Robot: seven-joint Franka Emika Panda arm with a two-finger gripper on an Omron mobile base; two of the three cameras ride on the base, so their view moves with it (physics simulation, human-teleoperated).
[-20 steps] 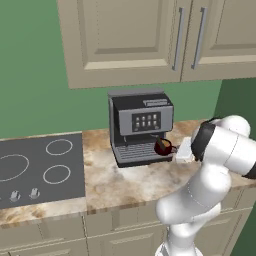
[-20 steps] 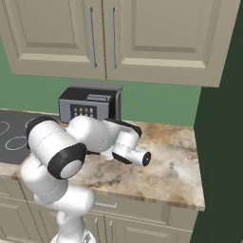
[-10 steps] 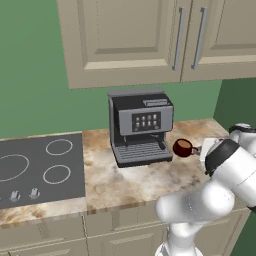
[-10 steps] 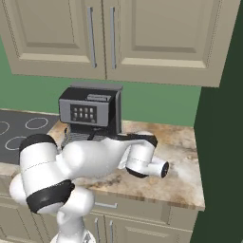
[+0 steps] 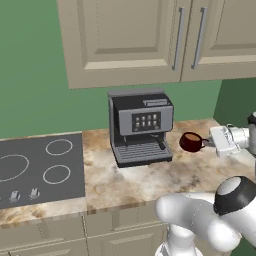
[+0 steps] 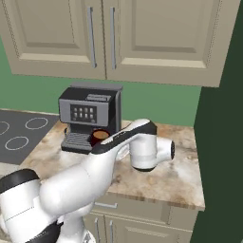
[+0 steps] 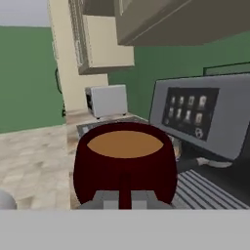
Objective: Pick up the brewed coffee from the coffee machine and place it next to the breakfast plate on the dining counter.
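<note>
Jaws clamped on mug [image 5: 190, 142] handle, lifted clear of coffee machine [image 5: 140, 126]; carry to plate & set-down left.

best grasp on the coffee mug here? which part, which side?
The side handle. The mug sits upright, full of coffee, handle pointing right, away from the coffee machine. Come in level from that open side, as the gripper does now, shut on the handle, so nothing tips.
</note>
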